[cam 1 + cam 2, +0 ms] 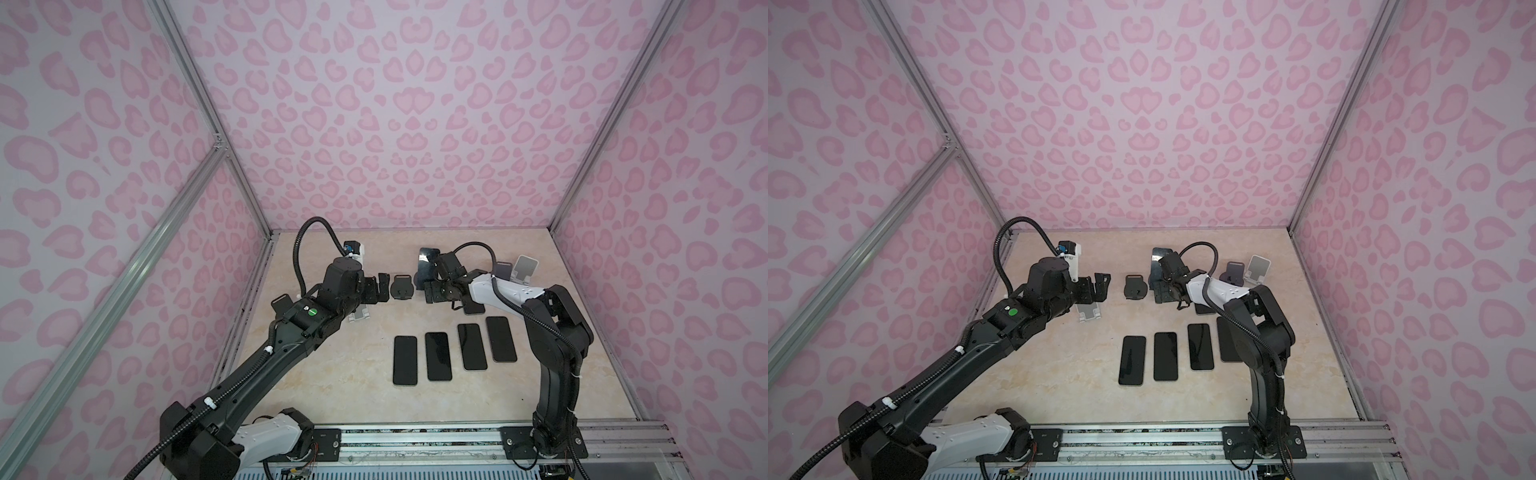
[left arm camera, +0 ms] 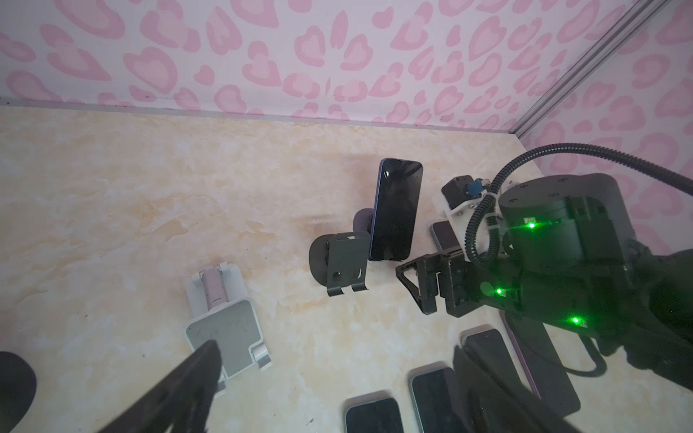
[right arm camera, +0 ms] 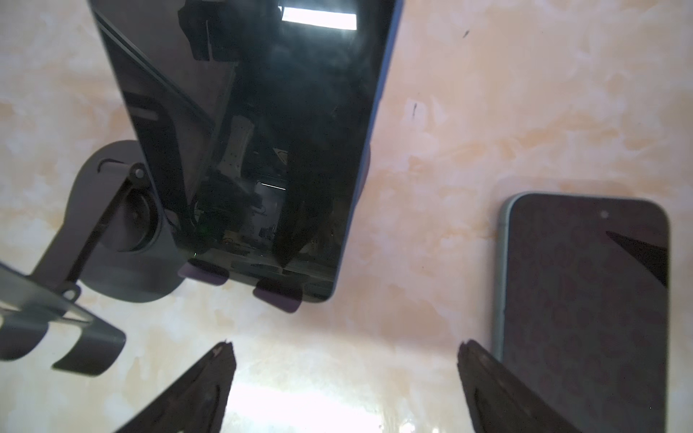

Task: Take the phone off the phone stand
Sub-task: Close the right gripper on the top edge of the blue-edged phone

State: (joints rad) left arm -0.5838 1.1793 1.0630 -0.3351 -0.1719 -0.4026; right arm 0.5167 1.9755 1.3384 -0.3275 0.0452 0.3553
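A dark-screened phone with a blue edge (image 1: 424,262) (image 1: 1158,261) (image 2: 395,210) (image 3: 255,131) leans upright on a purple phone stand (image 3: 278,297) (image 2: 360,221) at the back middle of the table. My right gripper (image 1: 432,291) (image 1: 1160,293) (image 3: 343,348) hangs open just in front of the phone's lower end, touching nothing. Its fingertips (image 3: 225,350) stand wide apart over bare table. My left gripper (image 1: 379,287) (image 1: 1100,284) (image 2: 333,352) is open and empty, to the left of an empty dark stand (image 1: 402,287) (image 1: 1135,286) (image 2: 345,262) (image 3: 112,225).
Several dark phones (image 1: 438,356) (image 1: 1165,356) lie flat in a row nearer the front. Another flat phone (image 3: 585,300) lies beside my right gripper. A white stand (image 1: 359,316) (image 2: 225,337) sits under my left gripper. Two more stands (image 1: 519,269) are at the back right.
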